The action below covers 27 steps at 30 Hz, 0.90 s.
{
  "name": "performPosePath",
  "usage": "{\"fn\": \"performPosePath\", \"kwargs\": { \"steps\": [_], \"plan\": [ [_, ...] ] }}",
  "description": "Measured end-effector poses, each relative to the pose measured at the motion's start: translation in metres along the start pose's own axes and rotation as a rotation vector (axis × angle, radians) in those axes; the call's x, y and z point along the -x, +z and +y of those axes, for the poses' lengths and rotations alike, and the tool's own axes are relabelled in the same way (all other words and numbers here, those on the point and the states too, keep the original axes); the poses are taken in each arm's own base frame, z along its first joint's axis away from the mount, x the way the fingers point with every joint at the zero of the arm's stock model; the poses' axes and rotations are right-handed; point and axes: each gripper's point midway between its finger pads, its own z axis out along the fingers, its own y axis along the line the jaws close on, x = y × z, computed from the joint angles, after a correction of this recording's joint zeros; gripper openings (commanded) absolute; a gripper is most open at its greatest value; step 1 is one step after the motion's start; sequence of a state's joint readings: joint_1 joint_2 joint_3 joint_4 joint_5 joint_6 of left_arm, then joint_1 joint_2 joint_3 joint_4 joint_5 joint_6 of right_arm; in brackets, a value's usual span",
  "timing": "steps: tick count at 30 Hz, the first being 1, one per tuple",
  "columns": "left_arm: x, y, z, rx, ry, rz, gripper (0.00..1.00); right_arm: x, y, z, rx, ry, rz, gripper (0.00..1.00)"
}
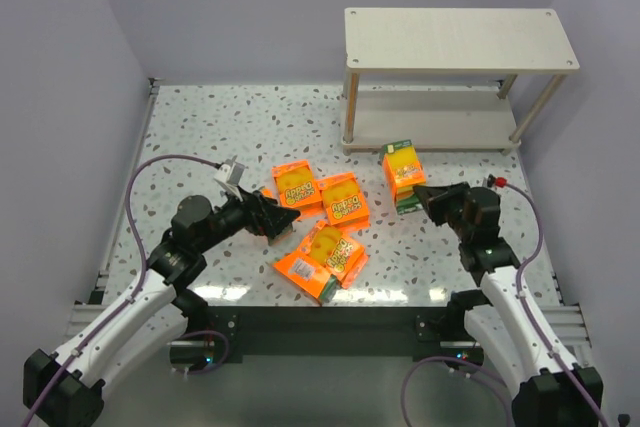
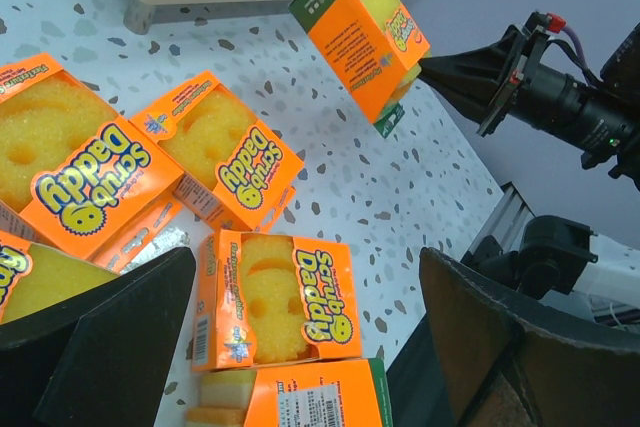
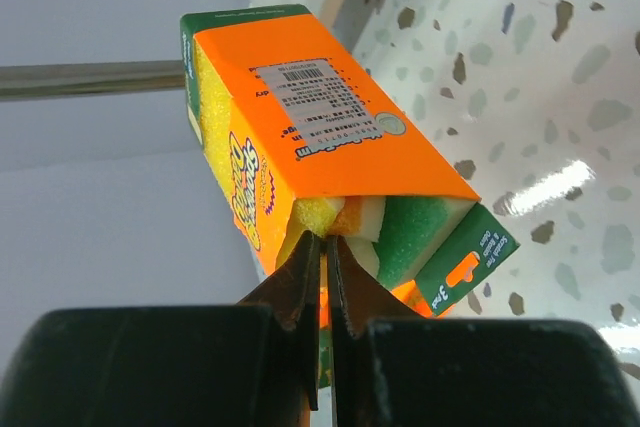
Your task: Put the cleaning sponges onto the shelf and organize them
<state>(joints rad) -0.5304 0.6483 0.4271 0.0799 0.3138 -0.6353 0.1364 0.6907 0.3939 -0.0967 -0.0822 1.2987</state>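
Note:
Several orange cleaning sponge packs [image 1: 343, 197] lie in a loose pile at the table's front middle. My left gripper [image 1: 285, 219] hovers at the pile's left edge, open. In the left wrist view the open left gripper [image 2: 310, 277] straddles a face-up pack [image 2: 280, 297] without touching it. A separate pack [image 1: 403, 167] hangs tilted in the air in front of the shelf [image 1: 460, 39]. My right gripper [image 1: 420, 195] is shut, and in its own view the right gripper [image 3: 326, 239] holds that pack pinched at its open end, at the sponge layers. The pack's edge shows between its fingers.
The two-tier shelf's lower board [image 1: 430, 122] holds nothing in view. Grey walls close in the table on three sides. The table's front edge [image 1: 330, 297] runs just below the pile. The right arm [image 2: 560, 97] shows in the left wrist view.

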Motion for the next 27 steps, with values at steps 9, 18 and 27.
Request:
{"fn": "performPosePath", "kwargs": {
  "steps": [9, 18, 27],
  "plan": [
    [0.000, 0.000, 0.000, -0.001, 0.000, 0.001, 1.00, 0.022, 0.045, 0.022, 0.025, 0.037, -0.033, 0.00],
    [0.000, -0.007, -0.003, -0.004, 0.002, -0.004, 1.00, 0.099, 0.089, 0.039, 0.018, 0.069, -0.195, 0.00],
    [-0.002, -0.008, -0.002, 0.003, -0.002, 0.006, 1.00, 0.190, 0.134, 0.014, -0.041, 0.069, -0.254, 0.00]
  ]
}}
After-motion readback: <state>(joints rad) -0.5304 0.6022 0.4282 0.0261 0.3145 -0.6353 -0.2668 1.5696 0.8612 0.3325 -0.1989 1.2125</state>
